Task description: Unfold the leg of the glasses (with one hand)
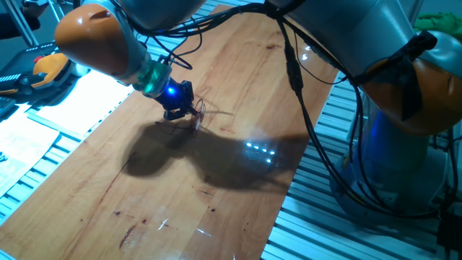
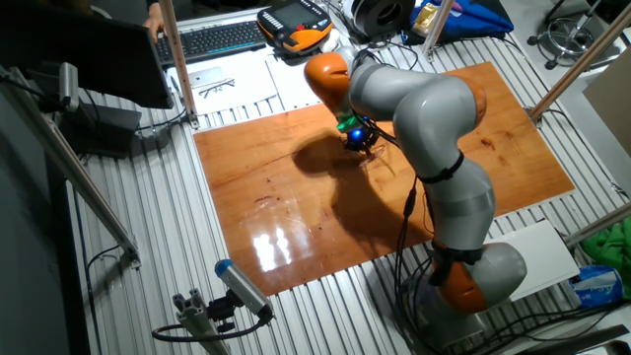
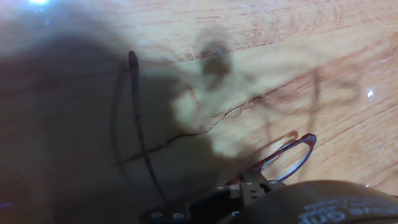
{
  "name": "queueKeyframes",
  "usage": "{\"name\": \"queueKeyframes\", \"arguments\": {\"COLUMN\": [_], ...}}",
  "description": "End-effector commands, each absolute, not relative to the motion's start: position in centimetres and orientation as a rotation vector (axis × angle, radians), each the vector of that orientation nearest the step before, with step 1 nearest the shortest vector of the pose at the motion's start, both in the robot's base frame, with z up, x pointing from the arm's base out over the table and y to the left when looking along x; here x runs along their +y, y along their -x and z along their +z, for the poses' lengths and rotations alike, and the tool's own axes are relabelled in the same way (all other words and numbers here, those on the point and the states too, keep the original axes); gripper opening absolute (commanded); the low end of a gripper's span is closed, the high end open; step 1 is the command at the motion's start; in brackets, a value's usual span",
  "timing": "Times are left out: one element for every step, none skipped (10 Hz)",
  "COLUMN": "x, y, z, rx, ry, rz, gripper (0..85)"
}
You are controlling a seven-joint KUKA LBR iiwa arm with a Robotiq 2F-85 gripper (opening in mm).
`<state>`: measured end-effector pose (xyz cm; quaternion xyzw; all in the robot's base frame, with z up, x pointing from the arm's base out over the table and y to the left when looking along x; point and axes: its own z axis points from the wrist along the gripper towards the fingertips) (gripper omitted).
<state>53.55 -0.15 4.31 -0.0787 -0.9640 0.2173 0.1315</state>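
Note:
The glasses (image 1: 197, 115) are thin reddish-brown wire spectacles at the tip of my gripper (image 1: 179, 107), over the middle part of the wooden tabletop (image 1: 238, 79). In the hand view one oval rim (image 3: 291, 157) shows at the lower right. A dark wire leg (image 3: 138, 118) runs up from the bottom of the frame towards the top left. Their shadows fall apart from them on the wood, so the glasses are off the table. My gripper (image 3: 245, 190) looks shut on the frame near the hinge. In the other fixed view the gripper (image 2: 357, 136) shows, but the glasses are small and faint.
White paper sheets (image 1: 79, 108) lie left of the board. An orange teach pendant (image 1: 40, 72) sits at the far left. The arm's base (image 1: 404, 144) and cables stand at the right. A keyboard (image 2: 212, 39) and posts stand beyond the board.

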Motion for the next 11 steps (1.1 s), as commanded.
{"name": "queueKeyframes", "arguments": {"x": [-0.1,-0.1,0.0,0.3,0.7,0.7,0.2,-0.5,-1.1,-1.6,-1.8], "y": [-53.6,-53.7,-53.9,-54.2,-54.5,-54.3,-53.8,-53.3,-53.0,-52.7,-52.5], "z": [4.4,4.6,4.7,4.9,5.3,5.5,5.4,5.4,5.5,5.3,5.0], "rx": [-2.798,-2.799,-2.798,-2.794,-2.78,-2.77,-2.772,-2.771,-2.739,-2.724,-2.724], "ry": [0.23,0.232,0.247,0.257,0.25,0.228,0.226,0.225,0.226,0.23,0.224], "rz": [0.633,0.633,0.622,0.625,0.654,0.686,0.668,0.635,0.599,0.562,0.55], "gripper": [0.0,0.0,0.0,0.0,0.0,0.0,0.0,0.0,0.0,0.0,0.0]}}
